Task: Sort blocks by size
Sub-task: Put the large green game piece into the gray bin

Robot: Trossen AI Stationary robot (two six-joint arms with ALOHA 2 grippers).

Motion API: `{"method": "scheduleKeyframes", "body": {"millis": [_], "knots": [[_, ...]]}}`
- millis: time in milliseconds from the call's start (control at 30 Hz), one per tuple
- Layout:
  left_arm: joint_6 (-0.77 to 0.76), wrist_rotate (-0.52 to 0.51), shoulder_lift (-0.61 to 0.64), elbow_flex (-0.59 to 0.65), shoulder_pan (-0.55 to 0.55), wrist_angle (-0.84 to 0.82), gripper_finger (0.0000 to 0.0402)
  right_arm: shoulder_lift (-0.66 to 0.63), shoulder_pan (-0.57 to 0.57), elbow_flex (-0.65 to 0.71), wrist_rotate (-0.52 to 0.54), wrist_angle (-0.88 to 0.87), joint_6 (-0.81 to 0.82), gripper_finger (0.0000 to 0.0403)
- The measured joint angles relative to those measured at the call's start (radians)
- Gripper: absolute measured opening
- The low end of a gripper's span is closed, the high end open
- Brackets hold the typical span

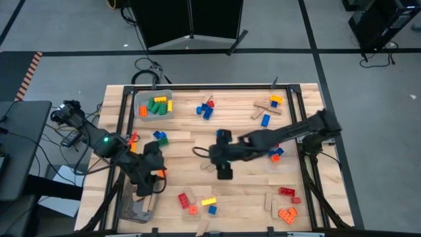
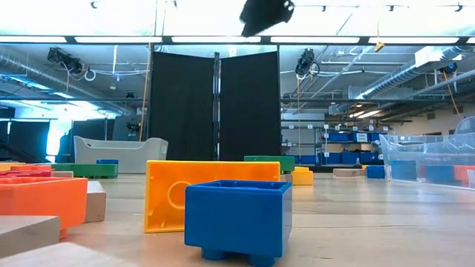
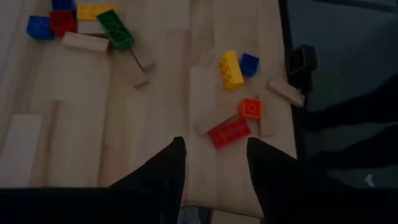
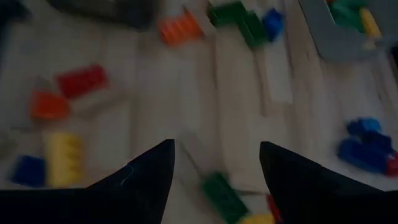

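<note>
Blocks — the red brick (image 3: pixel 229 132) lies just ahead of the left gripper (image 3: pixel 214 163), long axis skewed across its part-open, empty fingers — the nearer arm.

The surface (image 1: pixel 243 191) carries blocks in scattered groups: one cluster (image 1: pixel 206 108) at the far middle, another (image 1: pixel 270 108) toward the far right, a third (image 1: pixel 197 202) at the near middle, a fourth (image 1: pixel 287 204) at the near right corner. A bin (image 1: pixel 139 99) sits at the far left corner with blocks (image 1: pixel 156 106) in it. A second bin (image 1: pixel 137 212) lies at the near left edge.
</note>
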State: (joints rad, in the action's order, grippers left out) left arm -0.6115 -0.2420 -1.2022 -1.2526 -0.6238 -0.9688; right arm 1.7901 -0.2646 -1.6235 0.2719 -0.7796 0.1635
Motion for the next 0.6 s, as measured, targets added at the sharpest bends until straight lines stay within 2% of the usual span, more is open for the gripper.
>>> {"method": "scheduleKeyframes", "body": {"millis": [133, 267, 400, 600], "knots": [[-0.001, -0.029, 0.0, 0.0, -0.029, 0.0, 0.0177, 0.112, 0.05, -0.114, -0.008, -0.196, -0.062, 0.0262], [-0.002, -0.047, 0.0, 0.0, -0.046, 0.001, 0.0177, 0.182, 0.087, -0.13, -0.078, -0.29, -0.151, 0.0272], [-0.002, -0.057, 0.0, 0.0, -0.056, 0.008, 0.0177, 0.23, 0.104, -0.107, -0.165, -0.321, -0.26, 0.0275], [-0.002, -0.084, 0.0, 0.0, -0.06, 0.009, 0.0177, 0.255, 0.118, -0.067, -0.169, -0.275, -0.355, 0.0271]]}}
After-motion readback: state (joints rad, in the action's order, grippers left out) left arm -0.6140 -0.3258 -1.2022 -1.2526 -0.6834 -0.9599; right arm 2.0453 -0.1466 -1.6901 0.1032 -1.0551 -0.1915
